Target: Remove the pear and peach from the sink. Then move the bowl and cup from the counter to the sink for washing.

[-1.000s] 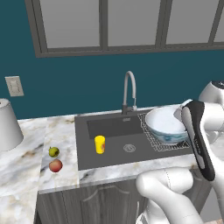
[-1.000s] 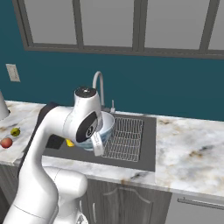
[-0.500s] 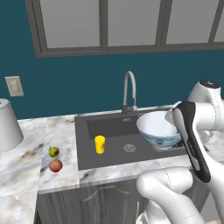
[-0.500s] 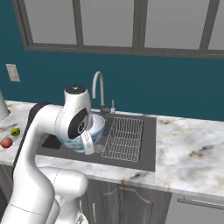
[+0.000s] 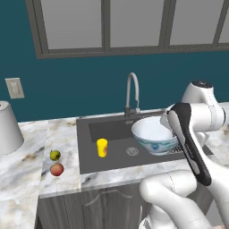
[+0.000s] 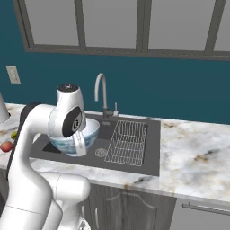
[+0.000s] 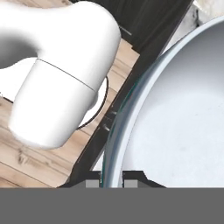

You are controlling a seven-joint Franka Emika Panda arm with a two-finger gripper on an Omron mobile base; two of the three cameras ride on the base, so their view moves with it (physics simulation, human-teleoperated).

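Pale bluish-white, the bowl (image 5: 154, 134) hangs over the dark sink (image 5: 112, 154) in the left base view; the yellow cup (image 5: 102, 147) stands in the basin, while pear (image 5: 55, 155) and peach (image 5: 57, 169) lie on the marble desk (image 5: 27, 170). Right base view: the bowl (image 6: 92, 130) sits beside the wire rack (image 6: 128, 141). Hand view: the jaws (image 7: 113, 178) pinch the bowl's rim (image 7: 131, 109), nearly closed.

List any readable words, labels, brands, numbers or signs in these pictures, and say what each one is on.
No readable text anywhere.
The yellow cup in the sink: a reddish patch on its side, too small to make out.
The bowl held in the gripper: a dark patterned band outside, no letters.
The wall plate: blank.
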